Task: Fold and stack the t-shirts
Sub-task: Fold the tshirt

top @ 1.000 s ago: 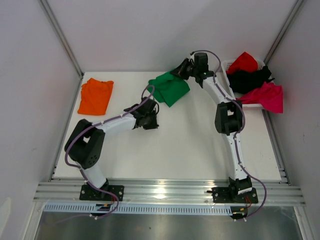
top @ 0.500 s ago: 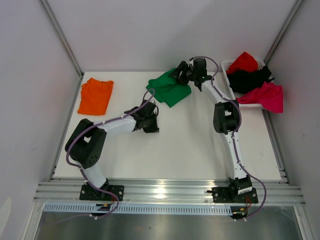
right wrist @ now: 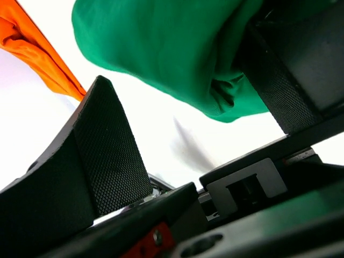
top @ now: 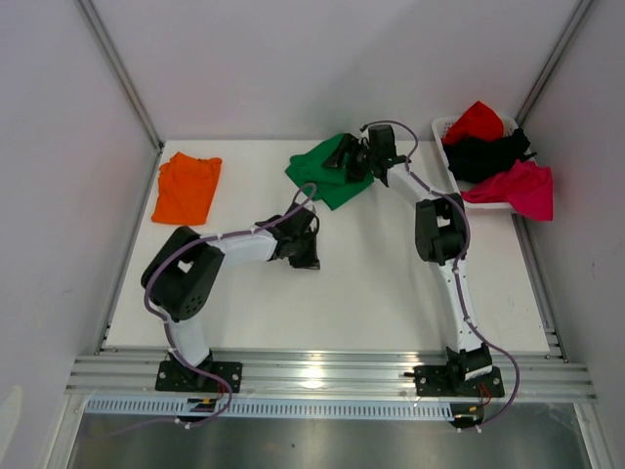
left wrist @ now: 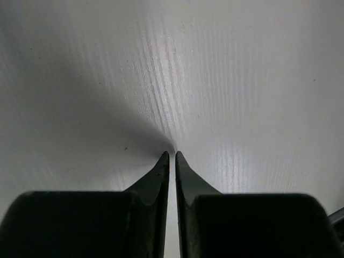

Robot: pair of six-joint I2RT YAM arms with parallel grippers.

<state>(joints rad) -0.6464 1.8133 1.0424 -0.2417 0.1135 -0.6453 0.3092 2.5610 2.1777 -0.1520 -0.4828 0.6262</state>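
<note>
Pale walls and aluminium framing enclose a white worktop [top: 371,303], smooth and faintly grained, on which thin cloth is judged to slide easily. The green t-shirt [top: 322,181] is seen loosely folded at the far middle. Being soft, light and limp, it is best taken by a pinch at a doubled edge, low against the surface. The right end effector [top: 342,158] is held wide open at that shirt, with cloth brushing one finger but nothing clamped. The left end effector [left wrist: 170,155] is all but closed and empty over bare worktop. The orange t-shirt [top: 186,188] is laid folded at far left, and others are heaped in the basket [top: 441,127] at far right.
</note>
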